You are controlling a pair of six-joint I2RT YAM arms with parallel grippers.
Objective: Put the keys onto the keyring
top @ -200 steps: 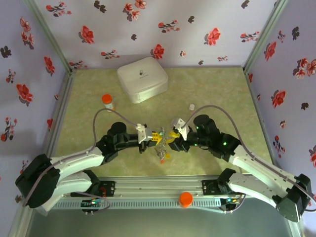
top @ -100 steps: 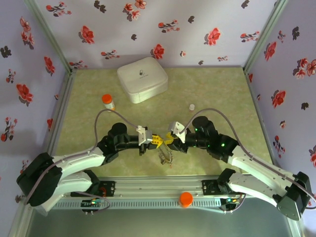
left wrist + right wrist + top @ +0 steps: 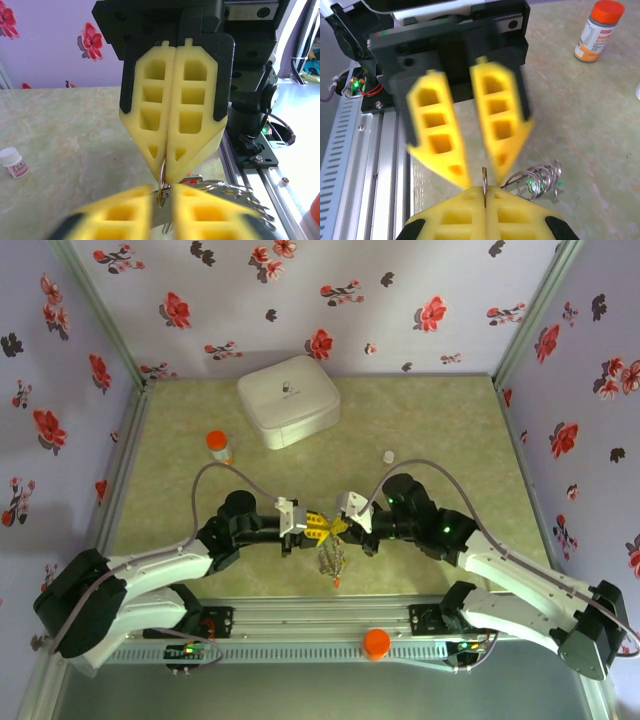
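Observation:
My two grippers meet tip to tip above the near middle of the table. The right gripper (image 3: 341, 527) (image 3: 484, 194) is shut on a thin metal ring, the keyring (image 3: 484, 179) (image 3: 163, 174), which stands edge-on between its yellow pads. Facing it, the left gripper (image 3: 317, 527) (image 3: 167, 194) is open, its fingers either side of the same ring without pinching it. A bunch of looped wire rings and small keys (image 3: 333, 560) (image 3: 538, 179) hangs below the ring; green heads (image 3: 559, 184) and a red head (image 3: 192, 178) show.
At the back stands a white rounded case (image 3: 288, 400). An orange-capped pill bottle (image 3: 218, 446) (image 3: 597, 31) is at the left and a small white bottle (image 3: 388, 456) (image 3: 13, 162) at the right. The aluminium rail (image 3: 330, 625) runs along the near edge just below the bunch.
The right gripper has shut on the ring and the left gripper, shut before, has opened. Both grippers and the hanging bunch have shifted slightly toward the near edge.

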